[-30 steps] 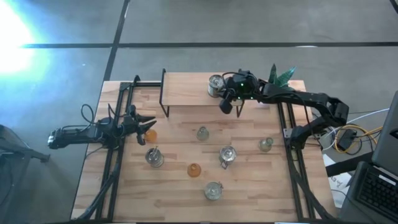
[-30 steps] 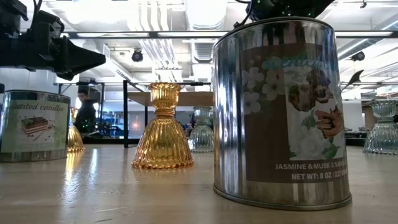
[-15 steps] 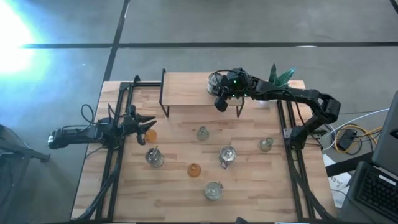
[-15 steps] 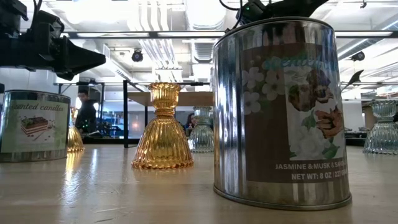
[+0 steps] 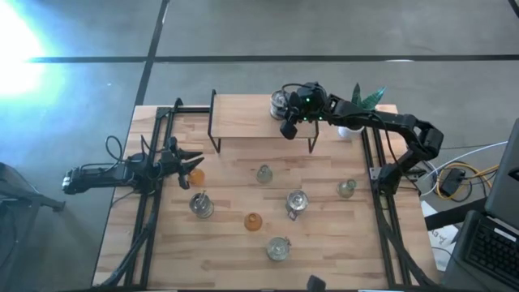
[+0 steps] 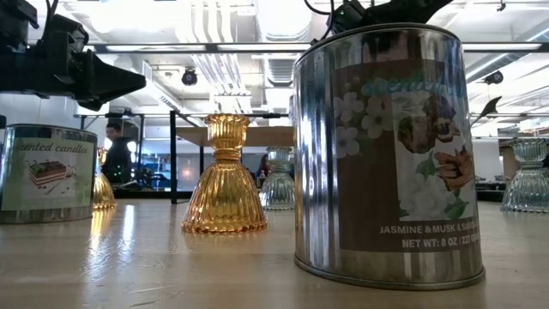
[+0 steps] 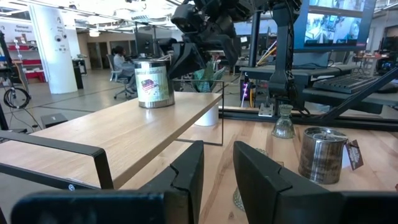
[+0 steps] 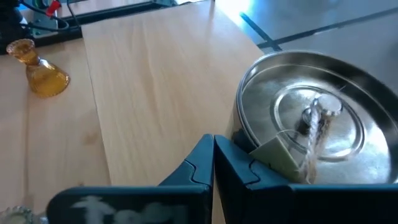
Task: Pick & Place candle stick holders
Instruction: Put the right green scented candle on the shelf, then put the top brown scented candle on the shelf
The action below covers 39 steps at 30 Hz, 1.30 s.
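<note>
Pressing its two fingers flat together with nothing between them, the right gripper sits over the raised wooden shelf, just beside a round silver tin that stands at the shelf's far right end. The tin's lid is on, with twine and a tag tied to its knob.

The left gripper hovers at the table's left side, its fingers a narrow gap apart and holding nothing. Just beside it on the table stands an orange candle stick holder.

The other holders are spread over the open table in front of the shelf:
- a clear glass one is near the middle
- a second orange one is nearer the front
- a pale green one is toward the right edge

From table height the second orange holder shows as amber glass, ribbed, with a flared bell-shaped foot and a small cup on top.

Three more silver tins stand among the holders, and a green plant sits at the far right corner.
</note>
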Available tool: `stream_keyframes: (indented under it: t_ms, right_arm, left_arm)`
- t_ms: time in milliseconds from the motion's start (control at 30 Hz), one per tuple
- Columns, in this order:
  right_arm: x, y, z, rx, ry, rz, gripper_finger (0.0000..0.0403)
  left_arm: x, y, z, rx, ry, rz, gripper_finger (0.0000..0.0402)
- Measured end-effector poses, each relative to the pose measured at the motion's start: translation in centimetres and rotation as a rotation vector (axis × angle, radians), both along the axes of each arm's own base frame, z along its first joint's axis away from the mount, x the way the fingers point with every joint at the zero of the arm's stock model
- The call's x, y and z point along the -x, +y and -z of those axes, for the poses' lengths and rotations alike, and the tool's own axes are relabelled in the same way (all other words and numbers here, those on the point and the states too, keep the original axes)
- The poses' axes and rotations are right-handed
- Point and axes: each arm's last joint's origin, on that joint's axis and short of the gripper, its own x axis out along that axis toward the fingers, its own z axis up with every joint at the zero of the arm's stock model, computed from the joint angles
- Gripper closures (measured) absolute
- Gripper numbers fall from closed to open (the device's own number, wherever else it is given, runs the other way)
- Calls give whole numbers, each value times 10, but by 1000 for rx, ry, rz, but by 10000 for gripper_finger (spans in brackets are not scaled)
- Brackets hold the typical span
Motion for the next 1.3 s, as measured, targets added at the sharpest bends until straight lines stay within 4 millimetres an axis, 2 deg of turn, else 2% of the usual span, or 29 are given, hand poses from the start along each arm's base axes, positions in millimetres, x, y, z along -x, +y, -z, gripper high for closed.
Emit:
stream_keyframes:
  t_ms: [467,833,967,1100,1300]
  right_arm:
    - [4,-11,-1,35,-21,18,394]
    - [-11,-25,13,-2,-4,-14,394]
    - [-10,-24,5,-23,13,-19,394]
    - [-1,-16,-13,-64,33,-21,394]
    - [19,13,-50,-114,19,-60,394]
  left_arm:
    - [0,0,0,0,0,0,310]
    - [0,0,0,0,0,0,310]
    - [0,0,0,0,1,0,310]
    - [0,0,0,0,0,0,310]
    - [0,0,0,0,0,0,310]
